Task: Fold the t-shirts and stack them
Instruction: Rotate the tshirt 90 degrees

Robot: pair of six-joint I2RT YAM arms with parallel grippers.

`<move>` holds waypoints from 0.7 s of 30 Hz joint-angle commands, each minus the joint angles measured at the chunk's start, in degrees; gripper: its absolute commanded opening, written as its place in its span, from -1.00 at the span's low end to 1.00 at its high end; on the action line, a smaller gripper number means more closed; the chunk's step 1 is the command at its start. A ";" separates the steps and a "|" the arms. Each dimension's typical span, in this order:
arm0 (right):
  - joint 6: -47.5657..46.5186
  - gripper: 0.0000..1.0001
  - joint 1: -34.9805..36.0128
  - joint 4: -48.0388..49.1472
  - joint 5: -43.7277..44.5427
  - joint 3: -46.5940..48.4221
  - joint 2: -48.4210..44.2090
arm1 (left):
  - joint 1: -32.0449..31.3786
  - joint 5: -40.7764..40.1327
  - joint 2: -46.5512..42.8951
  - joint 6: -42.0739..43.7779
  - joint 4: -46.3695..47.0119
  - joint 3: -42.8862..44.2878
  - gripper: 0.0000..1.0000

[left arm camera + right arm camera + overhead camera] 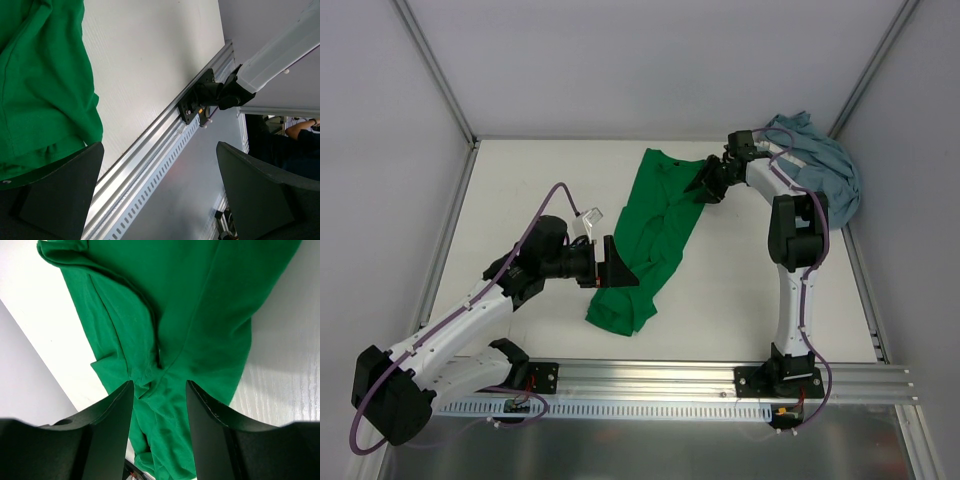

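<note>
While green t-shirt (655, 235) lies long and part-folded mid-table, blue-grey t-shirt (825, 160) heaped at far right corner: right gripper (159, 385) half-spread astride cloth ridge near upper sleeve, actual pinch cannot tell; left gripper (613, 262) spread wide, empty, at lower left edge. Best: seat fingers over both layers, lift low, keep fold line straight

Bare table (740, 280) lies between the green shirt (655, 235) and the right arm (790, 300); the blue-grey shirt (830, 170) fills the far right corner.
</note>
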 commanded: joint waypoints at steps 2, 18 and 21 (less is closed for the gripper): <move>0.39 -0.02 0.00 1.33 -0.24 0.96 -0.44 | -0.10 1.46 0.37 0.80 2.07 -0.21 0.97; 2.32 -0.37 0.09 2.21 -1.30 5.71 3.51 | -0.10 1.72 1.86 1.42 2.33 0.05 0.97; 2.85 -0.62 0.09 2.91 -1.73 6.15 4.30 | -0.10 1.81 2.13 1.51 2.24 0.14 0.97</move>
